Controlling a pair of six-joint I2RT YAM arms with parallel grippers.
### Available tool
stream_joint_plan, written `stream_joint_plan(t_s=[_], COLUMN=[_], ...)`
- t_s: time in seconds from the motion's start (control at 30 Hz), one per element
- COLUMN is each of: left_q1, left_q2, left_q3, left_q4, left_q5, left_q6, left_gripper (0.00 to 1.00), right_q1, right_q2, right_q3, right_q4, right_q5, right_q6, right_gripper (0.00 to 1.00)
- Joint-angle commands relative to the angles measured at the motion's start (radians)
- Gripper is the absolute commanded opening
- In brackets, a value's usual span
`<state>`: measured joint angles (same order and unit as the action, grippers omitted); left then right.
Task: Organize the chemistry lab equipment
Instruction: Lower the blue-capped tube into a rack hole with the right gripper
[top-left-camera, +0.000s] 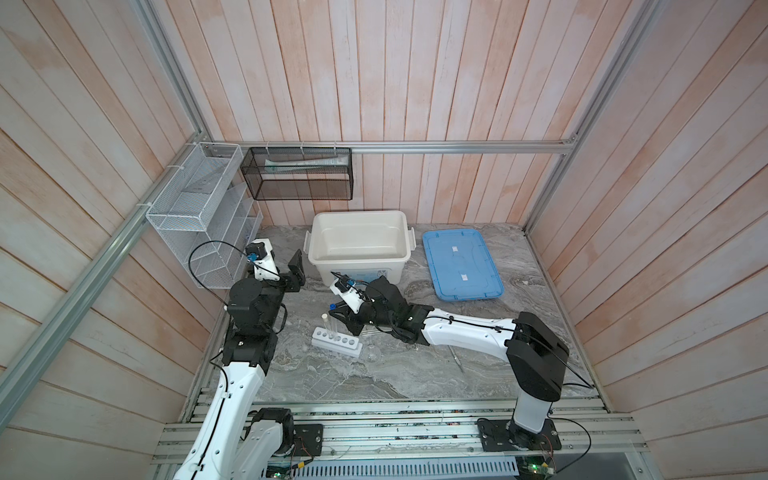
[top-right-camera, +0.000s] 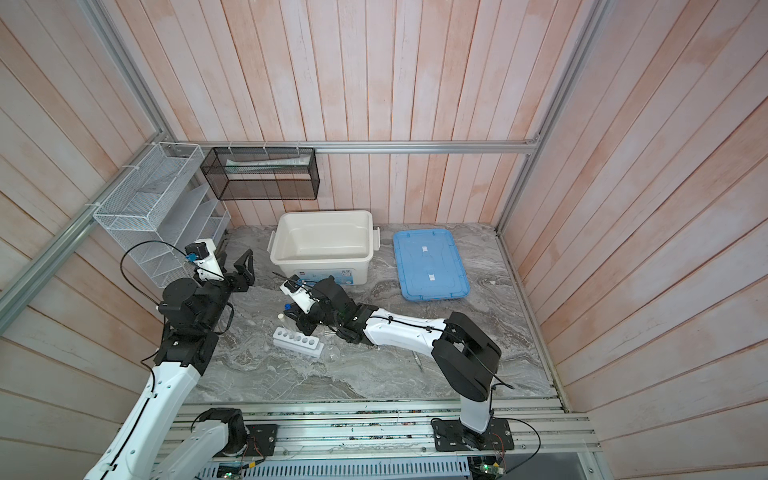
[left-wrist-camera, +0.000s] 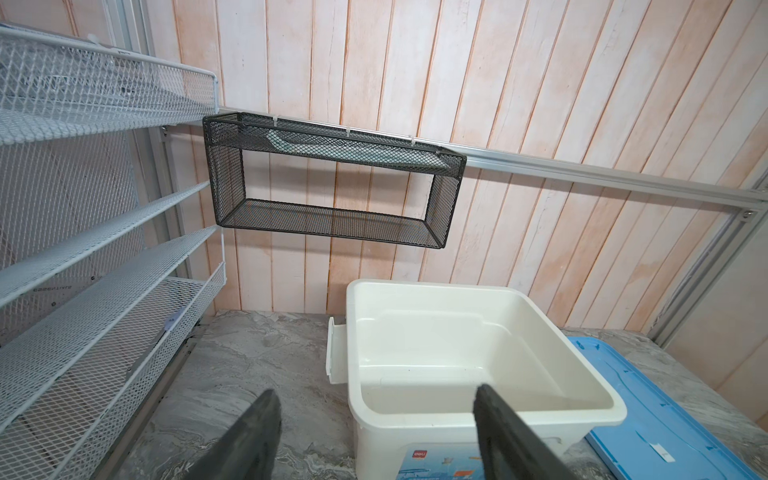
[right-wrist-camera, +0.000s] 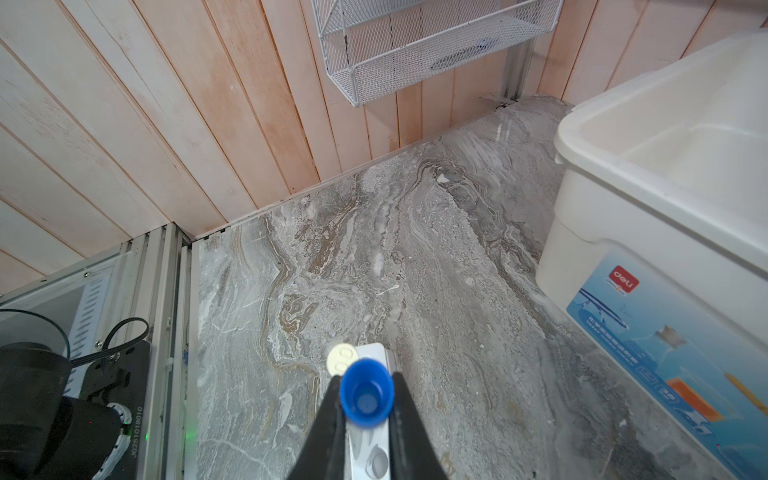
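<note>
Blue-capped tube (right-wrist-camera: 366, 400) is pinched in my right gripper (top-left-camera: 336, 311), over the white rack (top-left-camera: 336, 342) near the desk's left edge. I see the white-capped tube (top-left-camera: 324, 317) standing in the rack, flask (top-left-camera: 372, 352) just beside. Left gripper (left-wrist-camera: 374, 395) spread, empty, toward the back-left corner.

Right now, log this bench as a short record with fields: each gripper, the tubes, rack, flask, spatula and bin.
left gripper: open, empty, beside the bin
right gripper: shut on blue-capped tube, held upright at the rack
white-capped tube: standing in the rack
rack: on the table, several holes empty
flask: on the table beside the rack
spatula: lying flat, apart from the rack
bin: open, nothing visible inside; blue lid lies flat beside it
</note>
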<state>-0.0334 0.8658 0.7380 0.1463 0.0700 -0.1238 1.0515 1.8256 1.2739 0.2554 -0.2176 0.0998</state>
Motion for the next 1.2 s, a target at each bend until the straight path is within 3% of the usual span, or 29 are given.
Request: stream_joint_plan(t_s=[0.0,1.17], left_q1=[0.004,0.004], left_q2=[-0.002,0.007], left_q3=[-0.015,-0.015], left_q4=[0.015,0.015], left_q5=[0.012,0.033], left_q6=[0.012,0.025], left_gripper=[0.75,0.75], right_q1=[0.008,0.021], right_q2=[0.021,0.049], right_q3=[-0.007,-0.031], right_q4=[0.006,-0.007], right_q5=[0.019,0.065], right_q6=[-0.015,-0.061], right_gripper=[0.07,0.07])
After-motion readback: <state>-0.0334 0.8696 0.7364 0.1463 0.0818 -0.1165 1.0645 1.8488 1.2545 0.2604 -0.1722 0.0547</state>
